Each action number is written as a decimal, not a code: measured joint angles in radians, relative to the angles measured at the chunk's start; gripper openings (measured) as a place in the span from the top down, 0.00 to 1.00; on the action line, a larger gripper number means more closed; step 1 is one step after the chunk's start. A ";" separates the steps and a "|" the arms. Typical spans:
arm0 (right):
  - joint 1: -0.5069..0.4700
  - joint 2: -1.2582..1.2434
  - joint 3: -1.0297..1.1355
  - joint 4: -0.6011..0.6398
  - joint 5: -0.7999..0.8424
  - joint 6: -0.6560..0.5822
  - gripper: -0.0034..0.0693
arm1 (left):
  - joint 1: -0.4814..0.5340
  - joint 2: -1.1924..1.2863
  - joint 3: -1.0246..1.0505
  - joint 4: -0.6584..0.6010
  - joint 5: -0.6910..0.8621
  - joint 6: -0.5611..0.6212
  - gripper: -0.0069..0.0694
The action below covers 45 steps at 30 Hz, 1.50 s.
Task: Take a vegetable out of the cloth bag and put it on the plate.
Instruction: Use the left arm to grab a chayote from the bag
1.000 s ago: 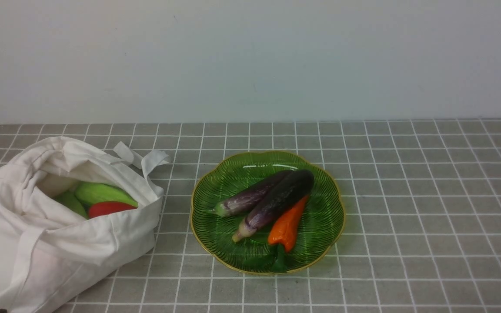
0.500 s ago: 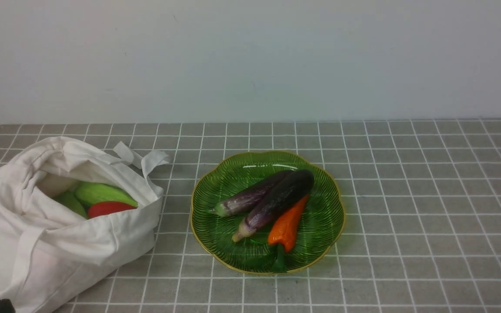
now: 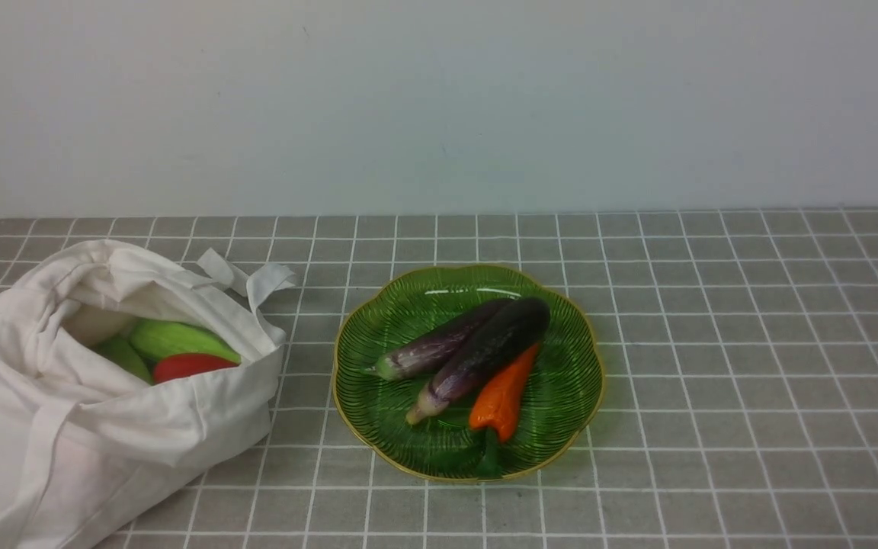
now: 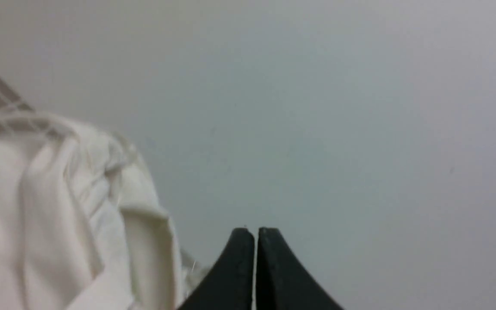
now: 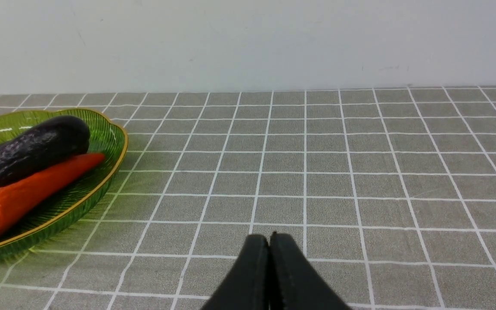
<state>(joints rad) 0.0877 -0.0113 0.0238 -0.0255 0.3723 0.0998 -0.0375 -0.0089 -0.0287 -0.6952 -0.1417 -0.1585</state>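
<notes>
The white cloth bag [image 3: 88, 396] slumps at the table's front left, its mouth open. Inside lies the light green vegetable [image 3: 180, 340], with a red pepper [image 3: 191, 365] and a darker green vegetable [image 3: 123, 354] beside it. The green plate [image 3: 568, 396] with a gold rim sits at the centre. Neither gripper shows in the front view. In the left wrist view my left gripper [image 4: 255, 232] is shut and empty, with the bag [image 4: 58, 215] close beside it. In the right wrist view my right gripper [image 5: 269, 239] is shut and empty over the cloth, well apart from the plate [image 5: 106, 142].
On the plate lie two purple eggplants [image 3: 485, 351] and an orange pepper [image 3: 504, 396]. A grey checked tablecloth [image 3: 751, 366] covers the table, and a pale wall [image 3: 439, 99] stands behind. The bag's straps [image 3: 248, 278] lie toward the plate.
A dark piece that showed at the front view's lower left corner half a second ago has gone out of sight. The bag and plate have not moved.
</notes>
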 joint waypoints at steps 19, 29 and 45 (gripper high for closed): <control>0.000 0.000 0.000 0.000 0.000 0.000 0.97 | 0.000 1.134 -1.020 0.448 1.019 0.411 0.92; 0.000 0.000 0.000 0.000 0.000 0.000 0.97 | 0.000 1.662 -1.308 0.591 1.145 0.465 0.92; 0.000 0.000 0.000 0.000 0.000 0.000 0.97 | -0.146 1.915 -1.367 0.934 1.058 0.516 0.91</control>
<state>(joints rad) 0.0877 -0.0113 0.0238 -0.0255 0.3723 0.1001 -0.1837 1.9057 -1.3961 0.2384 0.9167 0.3574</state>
